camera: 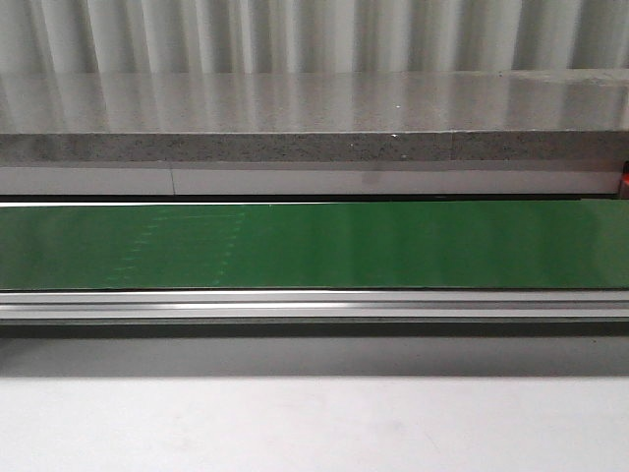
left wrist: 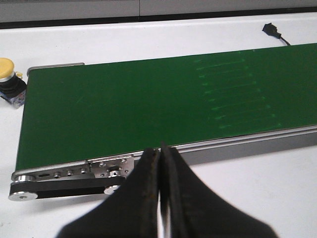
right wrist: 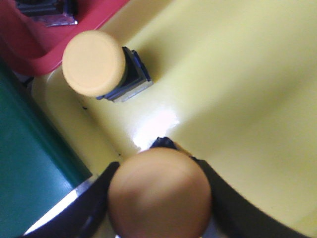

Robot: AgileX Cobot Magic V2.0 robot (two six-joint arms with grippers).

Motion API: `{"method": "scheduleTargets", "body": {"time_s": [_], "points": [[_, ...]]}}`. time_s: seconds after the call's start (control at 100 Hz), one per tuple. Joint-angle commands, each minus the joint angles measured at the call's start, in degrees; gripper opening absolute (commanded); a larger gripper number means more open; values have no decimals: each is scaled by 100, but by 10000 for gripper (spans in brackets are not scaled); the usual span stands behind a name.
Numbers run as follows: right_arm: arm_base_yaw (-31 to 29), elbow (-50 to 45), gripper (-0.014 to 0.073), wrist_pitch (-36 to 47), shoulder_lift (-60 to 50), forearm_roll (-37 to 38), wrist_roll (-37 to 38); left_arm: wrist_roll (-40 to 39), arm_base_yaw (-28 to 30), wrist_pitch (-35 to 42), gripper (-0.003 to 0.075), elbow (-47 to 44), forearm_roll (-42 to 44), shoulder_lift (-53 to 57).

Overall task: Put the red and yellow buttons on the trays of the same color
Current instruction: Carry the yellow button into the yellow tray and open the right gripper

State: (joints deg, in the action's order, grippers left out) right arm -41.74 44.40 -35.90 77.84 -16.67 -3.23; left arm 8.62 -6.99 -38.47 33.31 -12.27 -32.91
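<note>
The green conveyor belt [camera: 314, 246] is seen spanning the white bench [camera: 314, 423] from side to side, with no button on it in the front view. Beyond the belt's end, near the bench edge, one yellow button on a black base [left wrist: 10, 82] is left waiting. The yellow tray [right wrist: 237, 84] is shown in the right wrist view lying against the belt's edge, with the red tray [right wrist: 44, 44] touching it; something dark is held in the red tray, but it cannot be identified.

One yellow button [right wrist: 94, 64] is already rested in the yellow tray. A second yellow button [right wrist: 161, 196] is gripped by the right end effector [right wrist: 158, 198] directly above that tray's floor, close to the wall nearest the belt.

The left end effector [left wrist: 159, 198] is clenched on nothing, held over the bench beside the belt.

If the grip is opened too high, the button could be tipped or rolled against the resting one; released nearer the wall, it could be caught on the rim.
</note>
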Motion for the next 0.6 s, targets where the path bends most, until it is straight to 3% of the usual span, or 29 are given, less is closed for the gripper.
{"method": "scheduleTargets", "body": {"time_s": [0.0, 0.45, 0.59], "points": [[-20, 129, 204, 363, 1, -252, 0, 2, -47, 328, -20, 170, -110, -3], [-8, 129, 213, 475, 567, -333, 0, 2, -47, 328, -20, 170, -110, -3], [-8, 129, 342, 475, 590, -327, -11, 2, -47, 328, -20, 170, -110, -3]]}}
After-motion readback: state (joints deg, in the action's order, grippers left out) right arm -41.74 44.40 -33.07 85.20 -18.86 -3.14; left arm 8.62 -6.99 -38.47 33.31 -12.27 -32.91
